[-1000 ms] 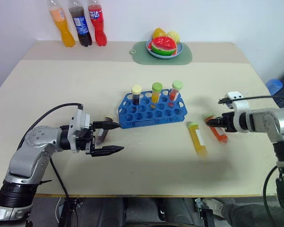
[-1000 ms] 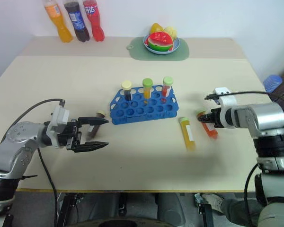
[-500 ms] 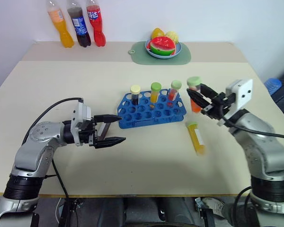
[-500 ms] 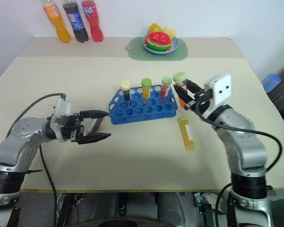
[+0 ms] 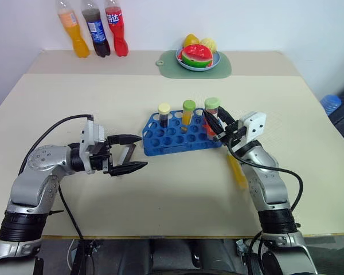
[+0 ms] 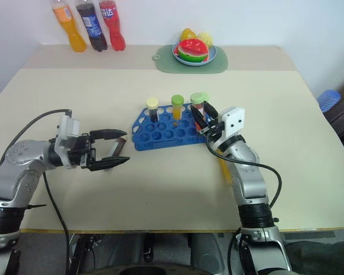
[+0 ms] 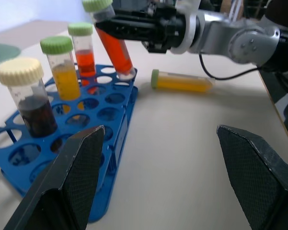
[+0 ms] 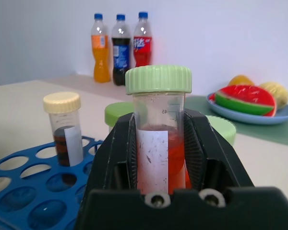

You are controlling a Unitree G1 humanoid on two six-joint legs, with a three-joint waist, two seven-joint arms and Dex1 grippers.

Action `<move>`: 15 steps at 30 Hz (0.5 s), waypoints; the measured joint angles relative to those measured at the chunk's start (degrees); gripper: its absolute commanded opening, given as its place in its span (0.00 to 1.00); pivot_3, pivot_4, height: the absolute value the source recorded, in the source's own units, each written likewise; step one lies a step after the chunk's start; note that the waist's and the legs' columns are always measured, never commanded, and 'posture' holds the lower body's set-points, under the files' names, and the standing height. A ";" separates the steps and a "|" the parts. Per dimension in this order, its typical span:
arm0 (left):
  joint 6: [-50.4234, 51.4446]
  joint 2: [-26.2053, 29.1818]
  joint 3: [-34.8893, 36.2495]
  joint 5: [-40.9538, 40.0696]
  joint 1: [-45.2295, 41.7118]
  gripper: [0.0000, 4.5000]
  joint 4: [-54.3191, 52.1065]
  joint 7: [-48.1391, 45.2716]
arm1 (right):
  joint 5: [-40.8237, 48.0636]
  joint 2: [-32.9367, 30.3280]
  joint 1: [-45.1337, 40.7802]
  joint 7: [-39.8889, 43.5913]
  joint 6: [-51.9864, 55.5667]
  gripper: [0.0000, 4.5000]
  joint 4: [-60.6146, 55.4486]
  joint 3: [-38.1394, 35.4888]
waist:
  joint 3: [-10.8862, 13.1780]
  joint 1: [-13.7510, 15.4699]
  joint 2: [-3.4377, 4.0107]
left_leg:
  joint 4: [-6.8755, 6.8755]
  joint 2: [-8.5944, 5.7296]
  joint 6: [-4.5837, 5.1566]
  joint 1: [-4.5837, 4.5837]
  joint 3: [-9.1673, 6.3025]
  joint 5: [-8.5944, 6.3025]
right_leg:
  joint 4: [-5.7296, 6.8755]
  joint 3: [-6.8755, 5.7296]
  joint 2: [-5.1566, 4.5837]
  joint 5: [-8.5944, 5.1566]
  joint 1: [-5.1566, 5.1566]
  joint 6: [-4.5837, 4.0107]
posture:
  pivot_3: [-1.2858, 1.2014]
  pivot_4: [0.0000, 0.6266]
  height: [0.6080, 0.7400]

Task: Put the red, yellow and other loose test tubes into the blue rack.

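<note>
The blue rack [image 5: 178, 139] stands mid-table with a dark tube [image 5: 164, 114], a yellow tube [image 5: 188, 112] and a red tube [image 7: 84, 55] upright in it. My right gripper [image 5: 214, 118] is shut on a green-capped red tube [image 8: 158, 143]. That tube is tilted, with its lower end at a hole in the rack's right end [image 7: 127, 72]. A yellow tube [image 7: 182, 81] lies on the table right of the rack, partly behind my right arm. My left gripper [image 5: 142, 152] hangs open left of the rack. A dark loose tube [image 6: 118, 148] lies on the table and shows between its fingers.
Three drink bottles [image 5: 92, 28] stand at the table's back left. A plate of fruit [image 5: 199, 57] on a green mat sits at the back centre. A black cable [image 5: 57, 129] loops from my left arm. Bare table lies in front of the rack.
My right gripper lifted the red tube off the table, turned it upright and carried it left to the rack's right end. The left gripper has stayed put, open.
</note>
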 measured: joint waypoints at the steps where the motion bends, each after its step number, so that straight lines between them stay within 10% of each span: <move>1: 0.03 0.00 0.00 -0.12 0.34 0.86 -0.59 0.43 | -0.11 0.04 -0.19 0.03 -1.19 0.25 0.99 -0.02 | 0.00 -0.01 0.00 | 0.00 0.00 0.00 0.04 0.00 0.00 | 0.01 0.00 0.00 0.00 0.03 0.00 | 0.52 0.24 1.00; 15: 0.11 -0.05 0.02 -0.47 0.89 0.86 -1.42 2.75 | -1.10 0.18 -1.04 0.15 -6.60 0.25 5.45 -0.30 | -0.02 0.01 -0.01 | 0.00 0.00 0.00 0.24 0.01 0.00 | 0.04 0.01 -0.01 0.00 0.22 -0.01 | 0.52 0.24 1.00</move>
